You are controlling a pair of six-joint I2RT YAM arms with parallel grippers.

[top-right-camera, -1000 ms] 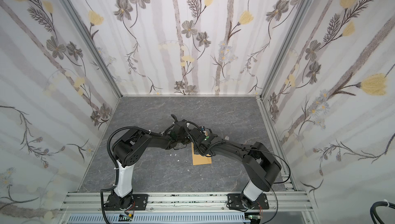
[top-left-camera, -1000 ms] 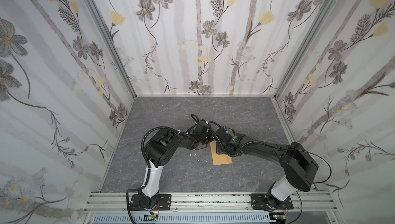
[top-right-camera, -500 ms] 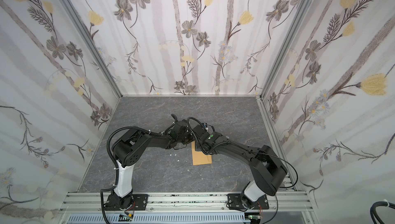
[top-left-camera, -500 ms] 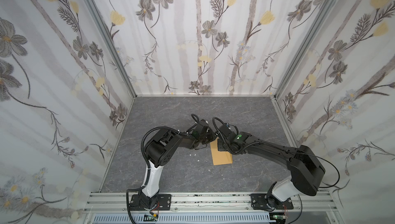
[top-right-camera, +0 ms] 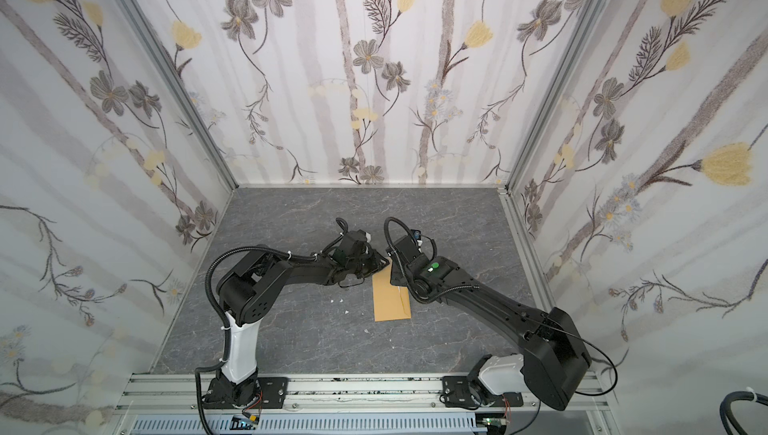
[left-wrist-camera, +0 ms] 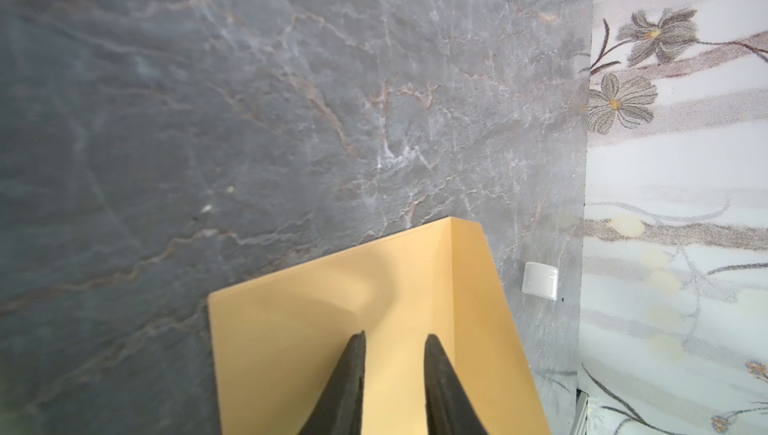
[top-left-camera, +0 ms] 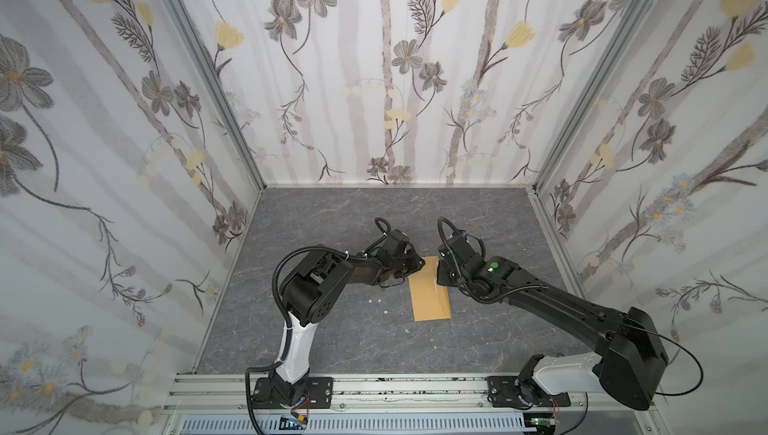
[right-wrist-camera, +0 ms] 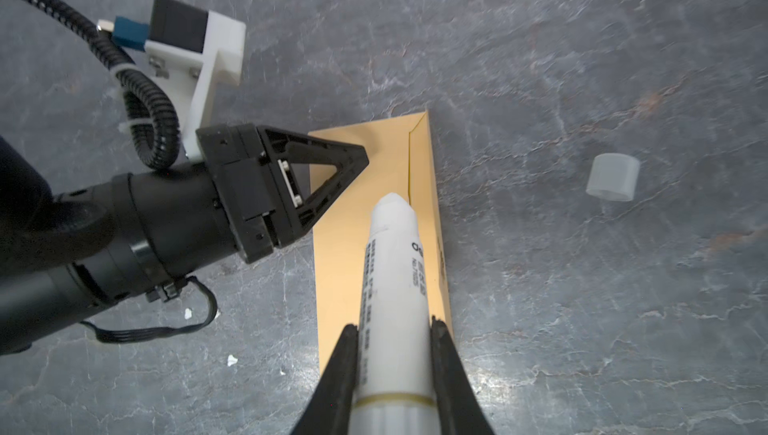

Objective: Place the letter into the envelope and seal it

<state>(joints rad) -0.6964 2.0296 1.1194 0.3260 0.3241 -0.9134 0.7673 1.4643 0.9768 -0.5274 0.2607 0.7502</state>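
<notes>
The envelope [top-left-camera: 430, 291] lies flat on the grey marble counter [top-left-camera: 332, 221], near its middle and a little closer to the front edge than to the back. Its long sides run roughly from front to back, slightly tilted, and it shows as a plain kraft-brown rectangle in both top views.

The two arms meet over its far end. The left tool [left-wrist-camera: 395, 335] hangs above the corner of that end nearer the counter's left edge. Its jaws stand a little apart with only bare brown paper showing between them. Whether the fingertips [left-wrist-camera: 357, 341] touch the paper cannot be told.

The right tool [right-wrist-camera: 392, 323] comes in from the right edge and is clamped on a white tube [right-wrist-camera: 395, 266] with dark print along its body. The tube points out past the fingers, and its tapered tip sits over the envelope, right beside a fold line that runs close along one edge. Contact between tip and paper is not clear.

A small white cap [right-wrist-camera: 613, 177] stands on the counter by itself, near the envelope but apart from it. A few tiny white scraps [top-left-camera: 376, 301] lie on the counter towards the left edge from the envelope.
</notes>
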